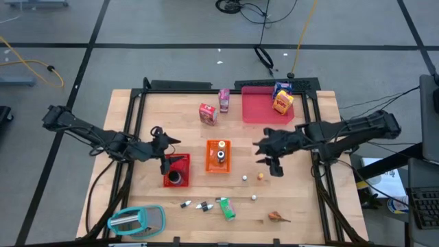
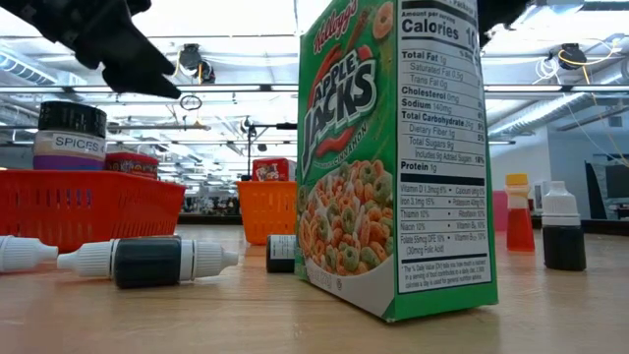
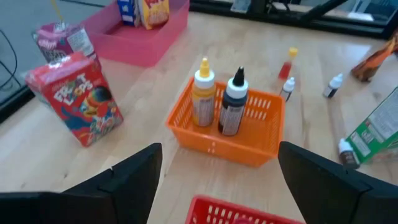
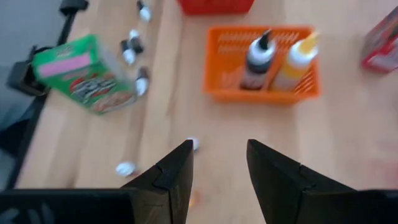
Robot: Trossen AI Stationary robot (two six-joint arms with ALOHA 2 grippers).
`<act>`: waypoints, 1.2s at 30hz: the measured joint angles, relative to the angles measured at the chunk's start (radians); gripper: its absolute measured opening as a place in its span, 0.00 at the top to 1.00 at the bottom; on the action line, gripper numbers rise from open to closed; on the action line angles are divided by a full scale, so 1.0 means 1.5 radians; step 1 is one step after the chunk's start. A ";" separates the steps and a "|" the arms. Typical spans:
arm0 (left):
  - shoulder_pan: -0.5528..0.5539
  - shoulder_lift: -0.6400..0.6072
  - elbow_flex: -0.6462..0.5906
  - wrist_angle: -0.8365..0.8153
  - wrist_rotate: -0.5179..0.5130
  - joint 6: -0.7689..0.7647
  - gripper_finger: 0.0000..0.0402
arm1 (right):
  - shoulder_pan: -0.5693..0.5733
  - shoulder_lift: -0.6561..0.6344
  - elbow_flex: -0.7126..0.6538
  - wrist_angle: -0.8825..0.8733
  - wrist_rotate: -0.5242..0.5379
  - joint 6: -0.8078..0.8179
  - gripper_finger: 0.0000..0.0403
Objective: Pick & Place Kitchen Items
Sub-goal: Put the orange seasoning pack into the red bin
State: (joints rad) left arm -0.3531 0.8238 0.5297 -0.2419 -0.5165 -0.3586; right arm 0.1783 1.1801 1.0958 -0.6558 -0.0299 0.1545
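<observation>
**A:** Kitchen items lay scattered over the tabletop [image 1: 302,199]. Which did we take as the step in hand?

**B:** We judged it to be the brown-orange item at the near right, a pick for the right gripper [image 1: 269,155], which hovered above the tabletop to the right of the orange bin [image 1: 218,167]. Its fingers stood partly apart and held nothing.

**A:** And the left gripper [image 1: 167,152]?

**B:** It hung over the red bin [image 1: 177,171], spread wide and empty; a dark can [image 1: 174,179] sat upright in that bin.

**A:** How would we have done the pick well?

**B:** We would have centred the right gripper over the brown-orange item, lowered it straight down and closed gently, since the item could shift from a glancing touch.

**A:** Orientation of the longer items?

**B:** The green cereal box [image 1: 227,208] stood upright on the near part of the tabletop, its long axis vertical. The small bottles [image 1: 194,204] beside it lay on their sides, long axes roughly left to right; which way their caps pointed we could not tell from above. Two bottles [image 3: 217,106] in the orange bin stood upright, nozzles up. The red carton [image 1: 208,114] and pink carton [image 1: 223,99] stood just left of the pink tray [image 1: 260,110].
</observation>
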 joint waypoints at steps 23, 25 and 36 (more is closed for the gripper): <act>0.000 0.001 0.000 0.011 -0.040 -0.028 0.19 | 0.344 0.094 0.000 0.040 0.057 0.425 0.65; 0.000 0.001 0.000 0.011 -0.041 -0.028 0.19 | 0.361 0.108 0.000 0.047 0.057 0.444 0.65; 0.000 0.001 0.000 0.010 -0.041 -0.046 0.19 | 0.444 0.151 0.000 0.090 0.075 0.527 0.65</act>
State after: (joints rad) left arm -0.3531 0.8246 0.5297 -0.2264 -0.5777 -0.4282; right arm 0.8442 1.4064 1.0958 -0.5215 0.0820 0.9456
